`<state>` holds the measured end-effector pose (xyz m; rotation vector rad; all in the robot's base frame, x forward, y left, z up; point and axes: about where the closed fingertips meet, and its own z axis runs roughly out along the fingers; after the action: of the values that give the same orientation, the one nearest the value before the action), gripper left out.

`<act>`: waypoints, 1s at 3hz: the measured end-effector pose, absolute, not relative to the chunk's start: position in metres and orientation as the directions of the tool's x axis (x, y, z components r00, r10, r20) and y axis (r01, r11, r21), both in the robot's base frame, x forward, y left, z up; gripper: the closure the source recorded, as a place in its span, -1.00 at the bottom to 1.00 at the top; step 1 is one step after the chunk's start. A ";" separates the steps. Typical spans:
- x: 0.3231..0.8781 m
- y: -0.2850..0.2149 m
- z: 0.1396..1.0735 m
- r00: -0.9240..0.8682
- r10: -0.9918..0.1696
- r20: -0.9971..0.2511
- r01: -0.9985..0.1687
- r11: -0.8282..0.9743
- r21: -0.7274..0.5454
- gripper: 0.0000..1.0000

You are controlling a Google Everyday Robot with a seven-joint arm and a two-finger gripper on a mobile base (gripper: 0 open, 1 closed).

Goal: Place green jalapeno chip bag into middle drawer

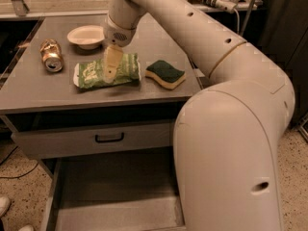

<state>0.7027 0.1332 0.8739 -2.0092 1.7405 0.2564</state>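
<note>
A grey tabletop (33,88) is bearing the crinkly green jalapeno chip bag (89,74). The cream gripper (109,76) is hanging over it; I cannot tell whether it is grasping.

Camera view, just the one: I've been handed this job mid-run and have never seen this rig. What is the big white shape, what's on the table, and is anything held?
The big white shape is the robot's single arm, reaching from the near right over a grey tabletop. The camera looks down on it; where it is mounted I cannot tell. At the arm's end, the pale yellowish gripper is just above the crinkly green foil chip bag, which lies flat on the table. Whether the bag is gripped I cannot tell. Also on the table are a green-and-yellow sponge, a gold can on its side and a white bowl. Below, the grey drawer front with a black handle is closed. Under it, the wide grey metal drawer tray is pulled out.
</note>
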 end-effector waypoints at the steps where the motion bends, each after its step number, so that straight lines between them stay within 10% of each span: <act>1: 0.697 0.144 0.860 0.173 -0.879 -0.444 -0.977 -0.095 -0.193 -1.00; 3: 0.692 0.153 0.840 0.166 -0.880 -0.444 -0.982 -0.109 -0.152 -1.00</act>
<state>0.6922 0.1535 0.8403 -2.0433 1.7638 0.3397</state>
